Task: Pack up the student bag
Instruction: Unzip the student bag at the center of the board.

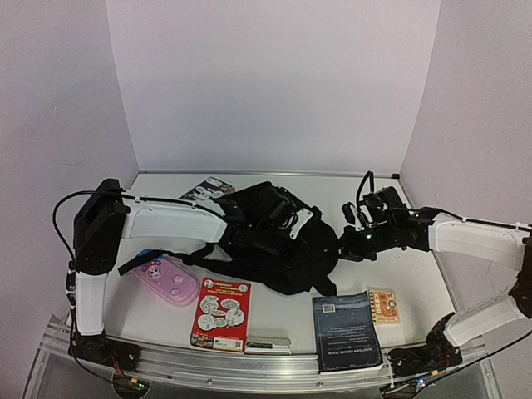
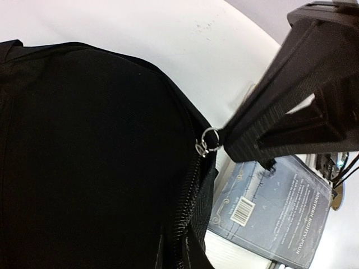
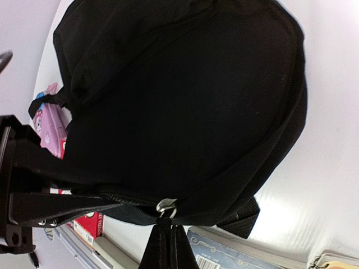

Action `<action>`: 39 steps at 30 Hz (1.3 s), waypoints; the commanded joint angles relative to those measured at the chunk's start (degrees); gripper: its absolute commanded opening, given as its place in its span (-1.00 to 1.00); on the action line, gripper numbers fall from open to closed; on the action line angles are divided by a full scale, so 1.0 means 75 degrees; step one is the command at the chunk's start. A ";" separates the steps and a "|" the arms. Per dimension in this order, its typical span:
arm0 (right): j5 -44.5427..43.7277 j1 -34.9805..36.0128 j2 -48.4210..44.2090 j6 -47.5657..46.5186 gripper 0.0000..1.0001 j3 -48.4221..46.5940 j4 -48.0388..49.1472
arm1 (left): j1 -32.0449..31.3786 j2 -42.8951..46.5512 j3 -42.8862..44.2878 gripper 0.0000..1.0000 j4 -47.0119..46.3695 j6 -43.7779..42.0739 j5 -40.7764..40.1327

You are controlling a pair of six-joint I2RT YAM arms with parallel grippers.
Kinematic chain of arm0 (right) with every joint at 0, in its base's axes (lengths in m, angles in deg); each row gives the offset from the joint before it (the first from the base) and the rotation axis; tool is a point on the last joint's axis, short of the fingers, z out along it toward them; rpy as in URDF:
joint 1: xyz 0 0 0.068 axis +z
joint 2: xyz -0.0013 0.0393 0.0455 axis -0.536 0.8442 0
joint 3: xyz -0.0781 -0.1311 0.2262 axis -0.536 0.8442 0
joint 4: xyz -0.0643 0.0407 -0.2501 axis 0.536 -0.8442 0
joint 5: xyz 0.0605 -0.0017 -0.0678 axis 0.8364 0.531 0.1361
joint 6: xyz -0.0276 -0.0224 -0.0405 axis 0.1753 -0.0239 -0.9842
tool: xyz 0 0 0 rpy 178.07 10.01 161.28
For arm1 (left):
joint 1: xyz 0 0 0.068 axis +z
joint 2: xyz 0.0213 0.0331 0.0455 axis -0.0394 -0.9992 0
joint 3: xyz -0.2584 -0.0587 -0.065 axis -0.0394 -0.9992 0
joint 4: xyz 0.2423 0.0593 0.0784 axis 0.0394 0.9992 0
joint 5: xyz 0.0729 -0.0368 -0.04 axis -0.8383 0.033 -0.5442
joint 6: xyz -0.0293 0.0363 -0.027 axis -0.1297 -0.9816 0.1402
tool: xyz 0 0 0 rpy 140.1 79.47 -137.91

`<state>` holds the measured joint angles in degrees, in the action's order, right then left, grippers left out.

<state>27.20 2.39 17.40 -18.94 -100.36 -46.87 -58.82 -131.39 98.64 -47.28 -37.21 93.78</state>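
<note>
Black student bag, contents unseen; my right pincer pinched its zip pull, my left pincer held the bag's edge by the zip. Only wrist views showed that pull.

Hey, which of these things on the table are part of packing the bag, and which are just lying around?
Job: backpack; its zip pull.
Lying loose, probably to be packed: pink pencil case; red book; dark blue book; marker; small notepad; booklet behind the backpack.
</note>
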 commanded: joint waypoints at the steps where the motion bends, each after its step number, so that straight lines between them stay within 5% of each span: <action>1: -0.1134 -0.0031 -0.0370 0.0075 -1.00 -0.0318 -0.0416 | -0.0004 0.0651 -0.0493 -0.99 -0.0379 -0.0009 0.0041; 13: -0.2925 -0.0132 0.0371 -0.0277 -1.00 -0.1054 -0.1391 | -0.0001 0.2023 -0.2325 -1.00 -0.0777 -0.0025 0.0306; 20: -0.2950 -0.0402 0.1192 -0.0568 -1.00 -0.1041 -0.1115 | 0.0001 0.2843 -0.2962 -1.00 -0.0527 0.0078 0.0341; 24: -0.2029 -0.0404 0.1231 -0.0599 -1.00 -0.0975 -0.0457 | 0.0012 0.3312 -0.3256 -0.98 -0.0378 0.0307 0.0348; 26: -0.1499 -0.0408 0.1160 -0.0622 -1.00 -0.0894 -0.0205 | 0.0015 0.3440 -0.3232 -0.83 -0.0241 0.0460 0.0430; 33: -0.0777 -0.0407 0.0679 -0.0614 -1.00 -0.0592 0.0040 | 0.0078 0.3351 -0.2633 0.32 -0.0355 0.1144 0.0655; 39: -0.0641 -0.0407 0.0299 -0.0497 -1.00 -0.0399 0.0083 | 0.0150 0.2461 -0.1594 0.57 -0.0544 0.1481 0.1087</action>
<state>21.19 -0.40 23.02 -23.02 -103.85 -48.52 -58.13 -108.53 79.36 -49.85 -28.20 99.47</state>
